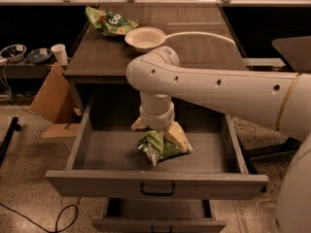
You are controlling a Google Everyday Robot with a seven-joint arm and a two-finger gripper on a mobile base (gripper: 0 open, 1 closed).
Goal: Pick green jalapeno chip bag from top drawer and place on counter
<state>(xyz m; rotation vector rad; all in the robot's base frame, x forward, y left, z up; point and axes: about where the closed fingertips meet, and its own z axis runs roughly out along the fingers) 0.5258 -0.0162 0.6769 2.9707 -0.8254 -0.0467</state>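
Observation:
The green jalapeno chip bag [163,147] lies crumpled on the floor of the open top drawer [97,182], near its middle. My white arm reaches down from the right into the drawer. My gripper [158,132] hangs right over the top of the bag, with one yellowish finger [178,136] at the bag's right upper edge and the other [137,125] to its left. The fingers stand apart, not closed on the bag. The counter [102,57] lies just behind the drawer.
On the counter sit a brighter green bag [109,22] and a white bowl [146,38]. A lower drawer [158,223] is slightly open below. Cardboard [51,97], a paper cup [60,53] and small bowls [13,52] stand at the left.

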